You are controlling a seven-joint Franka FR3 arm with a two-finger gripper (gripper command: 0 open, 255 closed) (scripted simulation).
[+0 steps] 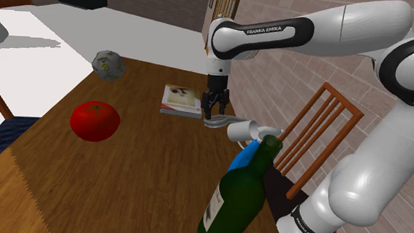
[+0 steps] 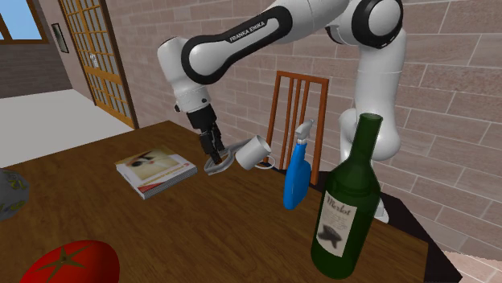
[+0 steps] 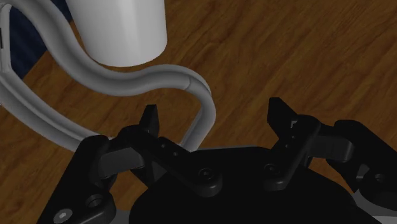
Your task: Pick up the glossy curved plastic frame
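Wide brown wooden worktop (image 1: 144, 182), and the white arm (image 1: 275, 35) reaches down over its far side, while a tall dark green wine bottle (image 1: 238, 197) stands near the stand and a round red tomato (image 1: 94, 121) sits well off to the shoulder view's left. A flat pale-covered book (image 1: 181, 100) lies just left of the black tool (image 1: 215, 110) there, with a tilted white mug (image 1: 243, 130) just right. The glossy grey curved frame (image 3: 159, 81) lies on the wood beside the mug, one bend between the tool's parted fingers, unclasped.

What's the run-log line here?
phase: pre-grasp | gripper: open, low at table | frame: between jaws, unheld | mug: next to frame
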